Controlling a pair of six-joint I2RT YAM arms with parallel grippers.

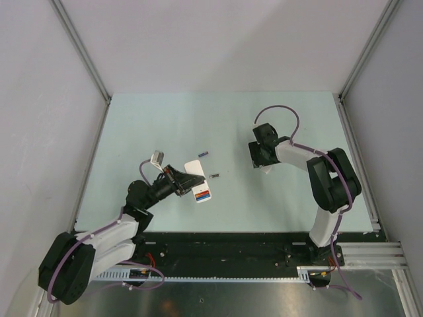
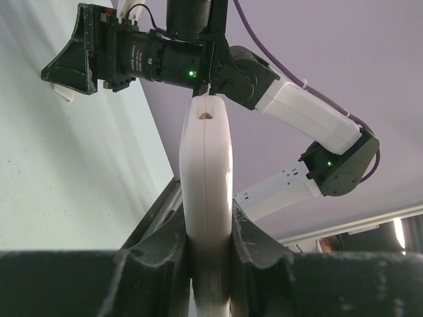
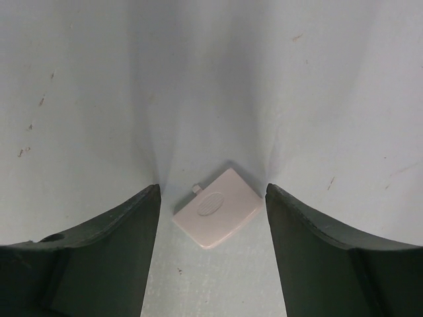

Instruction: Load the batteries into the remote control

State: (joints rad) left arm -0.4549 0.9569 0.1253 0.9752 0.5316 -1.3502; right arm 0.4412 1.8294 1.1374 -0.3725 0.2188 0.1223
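My left gripper (image 1: 182, 179) is shut on the white remote control (image 1: 196, 173), held above the table's middle. A red and a blue battery (image 1: 203, 195) show side by side in its near end. In the left wrist view the remote control (image 2: 206, 172) stands edge-on, clamped between my left gripper's (image 2: 210, 232) fingers. A purplish battery (image 1: 203, 154) and a dark grey battery (image 1: 215, 175) lie loose on the table beside it. My right gripper (image 1: 264, 166) is open, pointing down, its fingers (image 3: 125, 231) on either side of a small white battery cover (image 3: 217, 216) lying flat on the table.
The pale green table (image 1: 152, 125) is walled by grey panels on the left, back and right. A black rail (image 1: 225, 247) with the arm bases runs along the near edge. The right arm's elbow (image 1: 334, 178) stands over the right side.
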